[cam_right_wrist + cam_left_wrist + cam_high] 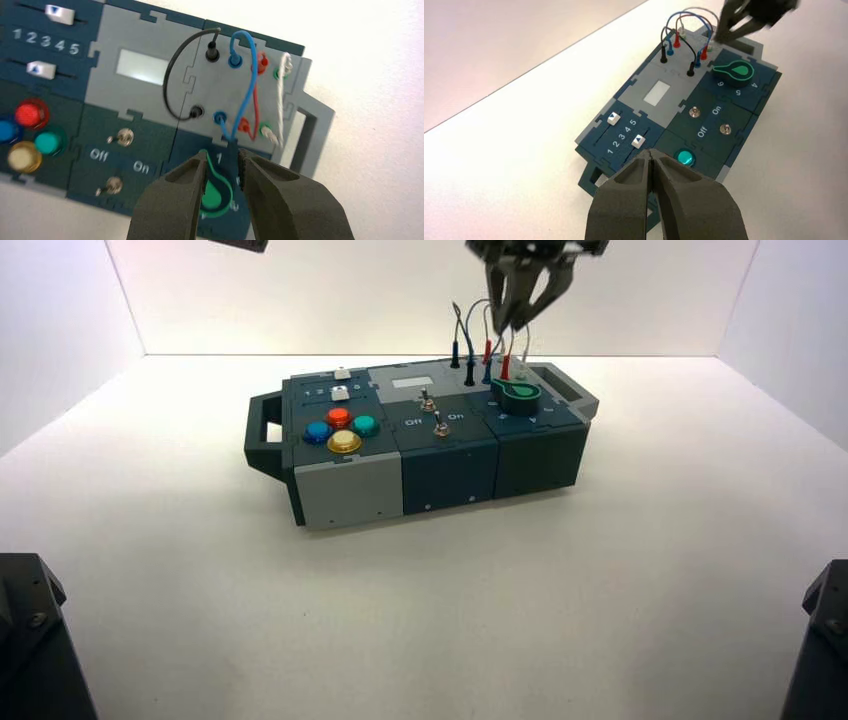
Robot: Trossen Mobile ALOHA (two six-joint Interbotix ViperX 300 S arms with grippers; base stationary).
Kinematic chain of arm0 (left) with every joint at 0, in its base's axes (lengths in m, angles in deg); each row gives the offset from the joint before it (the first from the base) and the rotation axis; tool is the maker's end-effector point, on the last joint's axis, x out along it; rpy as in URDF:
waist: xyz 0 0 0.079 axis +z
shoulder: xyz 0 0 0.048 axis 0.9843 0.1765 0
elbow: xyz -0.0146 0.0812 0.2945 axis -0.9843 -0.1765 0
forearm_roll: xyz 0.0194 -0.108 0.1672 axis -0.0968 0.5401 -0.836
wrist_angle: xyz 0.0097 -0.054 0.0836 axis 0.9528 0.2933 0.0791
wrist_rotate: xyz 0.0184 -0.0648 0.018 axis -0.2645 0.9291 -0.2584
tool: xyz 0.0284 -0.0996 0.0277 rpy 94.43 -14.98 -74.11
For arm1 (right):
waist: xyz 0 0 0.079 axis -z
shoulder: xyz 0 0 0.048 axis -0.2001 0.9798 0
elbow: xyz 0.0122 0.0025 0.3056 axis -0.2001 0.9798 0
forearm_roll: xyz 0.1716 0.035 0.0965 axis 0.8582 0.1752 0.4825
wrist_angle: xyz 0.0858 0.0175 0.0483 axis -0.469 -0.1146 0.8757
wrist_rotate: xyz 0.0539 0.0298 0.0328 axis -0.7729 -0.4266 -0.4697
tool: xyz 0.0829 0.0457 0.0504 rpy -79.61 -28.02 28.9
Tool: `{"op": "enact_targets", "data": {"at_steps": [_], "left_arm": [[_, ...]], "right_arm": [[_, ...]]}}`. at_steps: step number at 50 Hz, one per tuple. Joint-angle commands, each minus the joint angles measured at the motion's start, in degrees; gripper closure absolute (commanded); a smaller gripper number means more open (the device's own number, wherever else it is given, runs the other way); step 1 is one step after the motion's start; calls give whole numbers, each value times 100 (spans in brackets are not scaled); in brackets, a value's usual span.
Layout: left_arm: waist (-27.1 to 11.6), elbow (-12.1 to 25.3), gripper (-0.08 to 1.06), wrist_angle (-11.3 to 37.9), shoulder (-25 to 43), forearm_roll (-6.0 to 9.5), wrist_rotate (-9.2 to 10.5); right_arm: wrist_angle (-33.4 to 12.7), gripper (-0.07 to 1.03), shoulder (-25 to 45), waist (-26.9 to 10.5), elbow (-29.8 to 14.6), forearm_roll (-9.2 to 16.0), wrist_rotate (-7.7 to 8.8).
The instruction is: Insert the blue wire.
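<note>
There's the box (350,492), with the right gripper (223,155) above its right-hand part, nearer the job and open just a little on nothing, while the left gripper (651,154) waits pressed together over the box's left part. Just below the right one and a little left arches the blue wire (250,90), running front to back, both slim plugs apparently in their sockets: insertion looks done, so backing straight up should avoid snagging it!
</note>
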Motion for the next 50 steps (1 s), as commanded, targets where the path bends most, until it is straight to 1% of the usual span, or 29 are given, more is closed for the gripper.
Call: {"op": "enact_targets", "data": {"at_steps": [1,12,16,18,20,22,23,28,31,37,44,50], "left_arm": [[18,62,101,-88,70,-9,-26],[26,62,101,-149,123,0,88],[88,53,101,-193,114,9,105],[123,35,101,-220,105,9,114],[123,35,101,-220,105,9,114],[185,18,101,-272,97,18,141],[272,0,101,-334,62,18,193],[448,-62,101,-457,-18,18,299],[571,-114,101,-563,-70,18,343],[738,-211,101,-800,-202,18,343],[905,-352,101,-1063,-413,18,352],[1081,-404,101,-1187,-466,18,343]], "right_arm": [[-9,61,-580,18,70,18,-9],[62,61,-1081,18,255,9,-18],[237,61,-1345,18,404,18,-18],[404,61,-1503,18,519,9,-18],[404,61,-1503,18,519,9,-18],[668,61,-1688,26,686,9,-26],[958,61,-1881,97,888,-9,-18],[1415,61,-2188,290,1204,0,-18],[1696,61,-2426,554,1468,26,-26],[1995,61,-2698,747,1811,79,-44],[2742,61,-3138,800,2338,88,-44],[3401,61,-3516,993,2742,97,-53]]}}
